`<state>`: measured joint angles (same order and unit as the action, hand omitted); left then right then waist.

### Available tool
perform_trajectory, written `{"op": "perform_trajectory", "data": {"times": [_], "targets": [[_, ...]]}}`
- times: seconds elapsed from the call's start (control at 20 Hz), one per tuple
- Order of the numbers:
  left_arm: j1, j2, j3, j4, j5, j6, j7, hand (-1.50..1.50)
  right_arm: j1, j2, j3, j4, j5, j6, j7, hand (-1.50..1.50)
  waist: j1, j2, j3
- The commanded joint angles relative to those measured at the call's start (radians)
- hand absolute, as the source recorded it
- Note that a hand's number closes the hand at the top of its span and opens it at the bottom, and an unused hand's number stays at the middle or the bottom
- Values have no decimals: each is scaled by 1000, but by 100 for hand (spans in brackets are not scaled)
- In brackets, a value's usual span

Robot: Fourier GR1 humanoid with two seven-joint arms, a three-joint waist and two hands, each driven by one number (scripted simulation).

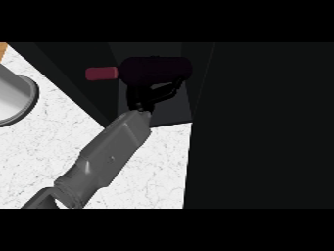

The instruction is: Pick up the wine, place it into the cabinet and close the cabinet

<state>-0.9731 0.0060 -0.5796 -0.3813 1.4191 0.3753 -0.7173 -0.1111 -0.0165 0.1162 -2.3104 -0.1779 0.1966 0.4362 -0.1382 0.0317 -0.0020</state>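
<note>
The wine (pixel 155 68) is held on its side at the cabinet (pixel 271 122), its neck pointing left. One hand (pixel 149 95) sits just in front of it, fingers (pixel 171 89) touching the bottle. On the desk (pixel 46 147), a cylinder (pixel 3 93) stands far left.

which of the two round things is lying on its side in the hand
The dark wine bottle with the pink-red cap, held sideways at the cabinet in the hand. The grey cylinder sits apart at the left.

Counter (pixel 50 147): white marbled top; grey round pot (pixel 3 95) standing at left edge, dark cabinet (pixel 271 122) adjoining right
</note>
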Motion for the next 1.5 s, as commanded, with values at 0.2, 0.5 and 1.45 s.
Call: {"op": "perform_trajectory", "data": {"times": [0.2, 0.5, 1.45], "targets": [[-4, -6, -44, 3, 85, 32, -48, -150, -5, 1, 9, -9, 1, -1, 5, -150, -9, 3, 0], [-15, -6, -95, 60, 77, 51, -72, -150, 10, -10, -2, 0, 2, 13, -12, -150, -10, 7, 1], [-69, -6, -213, -25, 90, 115, -155, -150, 41, -14, -9, 13, -27, 24, -38, -150, 22, -4, 2]]}}
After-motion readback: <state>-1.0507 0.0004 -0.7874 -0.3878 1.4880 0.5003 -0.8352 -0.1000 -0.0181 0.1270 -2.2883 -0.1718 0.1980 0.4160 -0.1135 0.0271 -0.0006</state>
